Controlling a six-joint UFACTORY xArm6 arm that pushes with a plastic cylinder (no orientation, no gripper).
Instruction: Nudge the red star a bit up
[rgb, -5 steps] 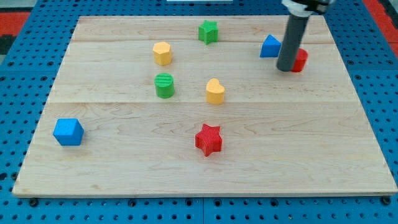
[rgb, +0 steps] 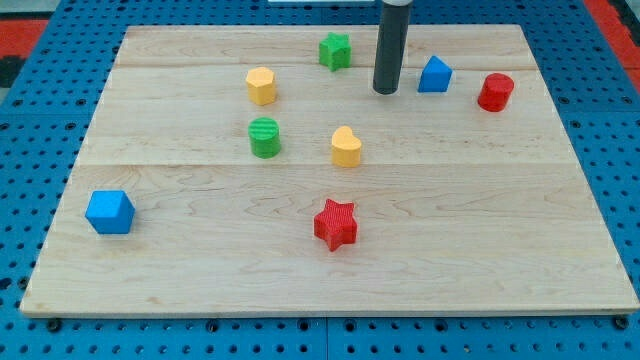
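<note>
Red ridged plastic star (rgb: 336, 223) sits untouched low on the wooden desk (rgb: 520, 230), well apart from my tip (rgb: 385, 92), which has no jaws and must circle beneath it.

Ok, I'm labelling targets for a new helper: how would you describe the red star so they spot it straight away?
Start from the wooden board and look near the middle of its bottom edge. The red star lies there alone, below the yellow heart-like block, far from my tip. The only other red block is a round one at the view's top right.
</note>
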